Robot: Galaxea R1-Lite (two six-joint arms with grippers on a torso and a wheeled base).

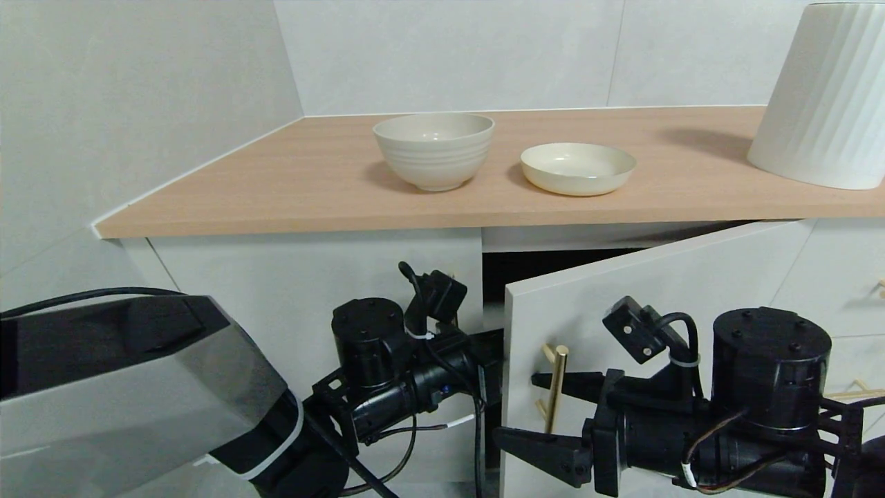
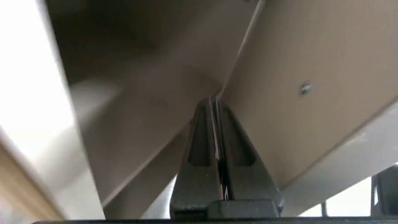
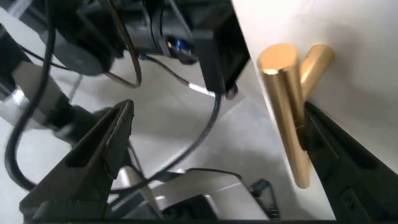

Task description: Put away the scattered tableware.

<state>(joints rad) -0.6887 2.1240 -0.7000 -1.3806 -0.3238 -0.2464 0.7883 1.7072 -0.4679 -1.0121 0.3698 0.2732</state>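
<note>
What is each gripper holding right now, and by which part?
Nothing is clamped. The right gripper is open with the gold door handle between its fingers; the left gripper is shut on nothing.

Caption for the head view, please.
Right gripper open around the gold handle of the ajar cabinet door; bowl and shallow dish sit on the counter above.

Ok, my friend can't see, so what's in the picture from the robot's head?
The robot's right gripper is open at the gold handle of a partly open white cupboard door. Above it, on the wooden counter, a deep bowl and a shallow dish sit side by side, not touching. A ribbed white container stands at the right.
</note>
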